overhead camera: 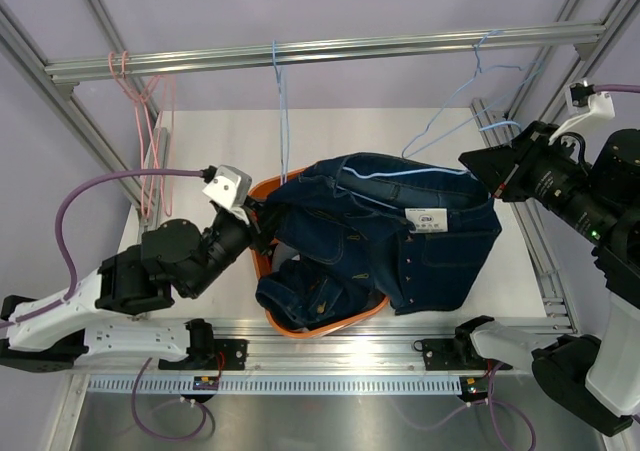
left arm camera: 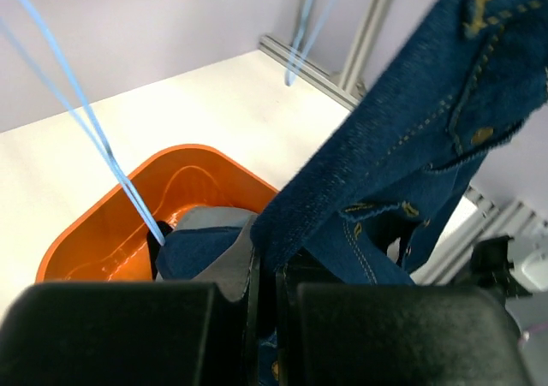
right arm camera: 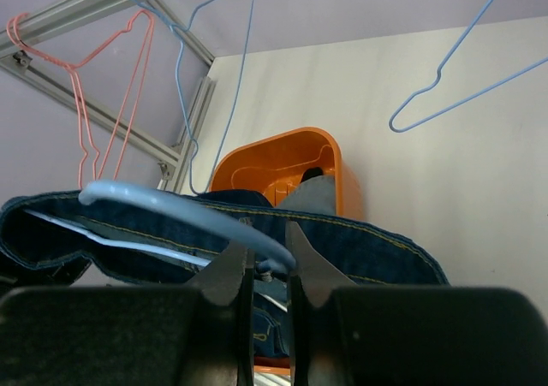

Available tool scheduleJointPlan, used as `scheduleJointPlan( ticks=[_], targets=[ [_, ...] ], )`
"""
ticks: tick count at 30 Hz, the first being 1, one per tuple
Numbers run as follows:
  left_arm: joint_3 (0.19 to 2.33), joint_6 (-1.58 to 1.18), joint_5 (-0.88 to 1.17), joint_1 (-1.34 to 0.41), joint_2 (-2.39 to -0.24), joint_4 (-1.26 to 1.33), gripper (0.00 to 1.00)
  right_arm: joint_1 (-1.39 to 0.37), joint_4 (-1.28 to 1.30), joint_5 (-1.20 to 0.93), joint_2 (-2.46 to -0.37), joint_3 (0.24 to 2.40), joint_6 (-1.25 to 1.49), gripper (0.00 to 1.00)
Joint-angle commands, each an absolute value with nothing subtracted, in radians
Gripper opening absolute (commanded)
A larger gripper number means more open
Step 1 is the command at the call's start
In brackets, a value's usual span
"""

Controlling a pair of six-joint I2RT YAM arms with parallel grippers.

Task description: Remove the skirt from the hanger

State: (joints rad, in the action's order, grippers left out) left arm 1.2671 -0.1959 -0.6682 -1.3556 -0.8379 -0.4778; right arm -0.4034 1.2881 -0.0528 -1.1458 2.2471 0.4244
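My L gripper is clenched on the dark-blue denim skirt, pinching cloth at its 9 o'clock edge, just above the orange plastic tub. My R gripper is nipped shut on the end of the light-blue hanger, at the skirt's 2 o'clock corner. Skirt is held spread between both of us over the white table, approx. mid-view. Waistband sits at 12 o'clock w/ the hanger bar running inside it, and a row of small buttons runs down the front. More dark denim is bunched in the tub at 7 o'clock. Thin pink wire hangers hang on the aluminium rail at 10 o'clock, well apart from the skirt. Bare light-blue wire hangers hang at 12 & 1.
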Motion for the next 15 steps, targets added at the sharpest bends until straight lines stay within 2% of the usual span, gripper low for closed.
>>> scheduleJointPlan(
  ticks=[1, 8, 10, 15],
  targets=[
    [1.287, -0.232, -1.000, -1.341, -0.735, -0.485, 0.00, -0.388, 1.230, 0.130, -1.088, 2.255, 0.387, 0.00],
    [1.305, -0.382, -1.134, -1.341, -0.752, -0.641, 0.00, -0.388, 1.238, 0.195, -1.066, 2.286, 0.384, 0.00],
    [1.310, -0.385, -1.099, -1.339, -0.758, -0.672, 0.00, -0.390, 1.247, 0.183, -1.078, 2.324, 0.390, 0.00],
    [1.264, -0.252, -0.951, -1.339, -0.733, -0.519, 0.00, -0.390, 1.145, 0.048, -1.117, 2.349, 0.425, 0.00]
  ],
)
